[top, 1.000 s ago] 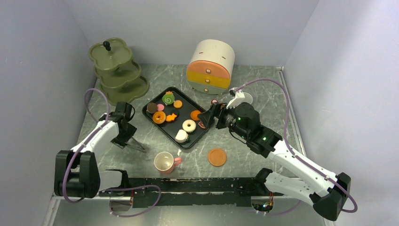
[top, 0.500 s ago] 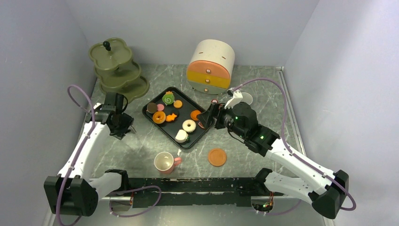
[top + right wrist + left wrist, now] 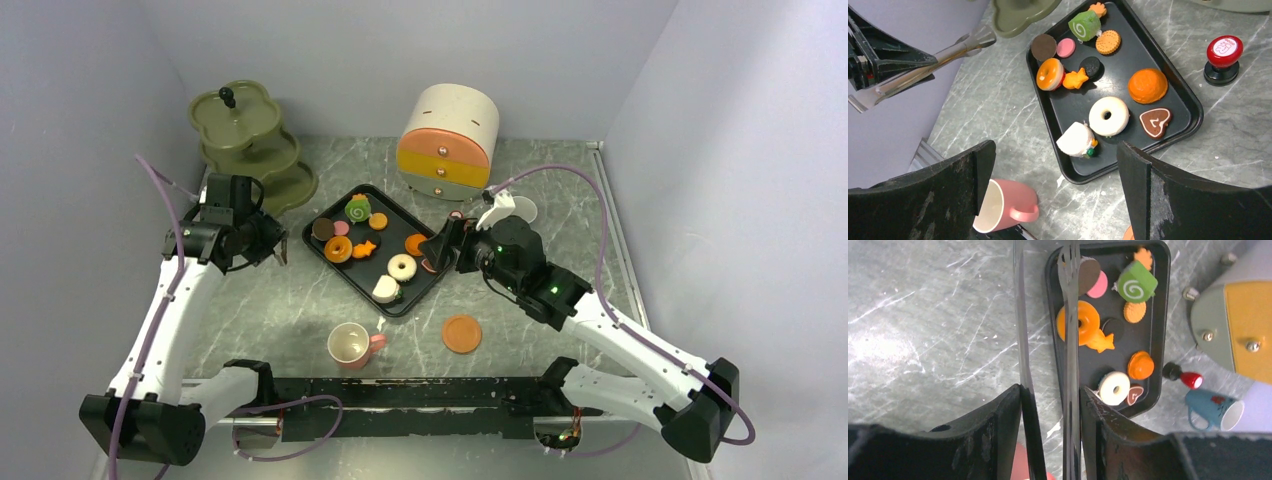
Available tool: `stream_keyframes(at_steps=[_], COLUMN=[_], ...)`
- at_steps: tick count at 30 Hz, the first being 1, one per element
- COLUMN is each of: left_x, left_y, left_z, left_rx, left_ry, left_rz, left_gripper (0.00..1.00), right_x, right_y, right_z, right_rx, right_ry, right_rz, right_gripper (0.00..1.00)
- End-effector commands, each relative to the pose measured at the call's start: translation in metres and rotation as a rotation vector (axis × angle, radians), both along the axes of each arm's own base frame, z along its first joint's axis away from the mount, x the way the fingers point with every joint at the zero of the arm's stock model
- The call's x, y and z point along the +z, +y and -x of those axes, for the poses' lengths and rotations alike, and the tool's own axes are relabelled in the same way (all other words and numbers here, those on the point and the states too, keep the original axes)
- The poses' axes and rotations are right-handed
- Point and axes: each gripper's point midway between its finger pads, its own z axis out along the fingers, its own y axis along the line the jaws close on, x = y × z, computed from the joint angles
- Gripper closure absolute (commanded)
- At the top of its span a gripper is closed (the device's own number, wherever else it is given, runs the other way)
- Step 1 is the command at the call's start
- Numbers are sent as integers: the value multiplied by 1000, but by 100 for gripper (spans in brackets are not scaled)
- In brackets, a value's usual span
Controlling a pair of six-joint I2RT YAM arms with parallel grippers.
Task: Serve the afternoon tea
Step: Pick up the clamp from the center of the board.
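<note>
1. Left hand: closed on tongs, with both blades between its fingers. It is above the surface, left of the tray.
2. Tongs: in the left wrist view, one blade lies against the tray's edge and the other against bare surface.
3. Right hand: wide, holding nothing, above the tray's right side.
4. Pastries, all on the tray:
   - The green roll is at the far end.
   - The orange doughnut is on the left side.
   - The white doughnut is beside the heart cookie.
5. Pink cup: on the surface, off the tray's near corner.
6. Saucer: on the surface, right of the pink cup and apart from it.
7. Blue cup: on the surface off the tray's right edge, near the drawer box.
8. Stand: at the far left corner.
</note>
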Motion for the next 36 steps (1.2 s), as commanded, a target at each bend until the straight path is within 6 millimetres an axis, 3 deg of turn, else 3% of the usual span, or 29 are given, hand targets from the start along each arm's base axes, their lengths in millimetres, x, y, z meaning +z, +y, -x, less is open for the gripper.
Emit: stream_keyframes(at_steps=[1, 6, 12, 15, 21, 33, 36], left_x=[25, -17, -87, -112, -133, -172, -177], left_y=[-14, 13, 0, 0, 26, 44, 44], left_z=[-4, 16, 30, 40, 51, 56, 58], left_rx=[-183, -125, -225, -229, -124, -15, 2], left_ry=[-97, 30, 159, 254, 300, 458, 455], left_rz=[-59, -179, -144, -136, -245, -322, -317], left_gripper=[51, 51, 51, 51, 49, 44, 37], right_x=[14, 13, 18, 19, 21, 31, 30], right_y=[0, 2, -1, -1, -8, -16, -19], right_z=[-6, -6, -3, 0, 3, 5, 6], right_rx=[-16, -7, -10, -3, -15, -25, -29], right_ry=[-26, -24, -39, -38, -52, -94, -96], right_rz=[-13, -18, -38, -44, -42, -46, -41], right_gripper=[5, 5, 5, 5, 5, 5, 5])
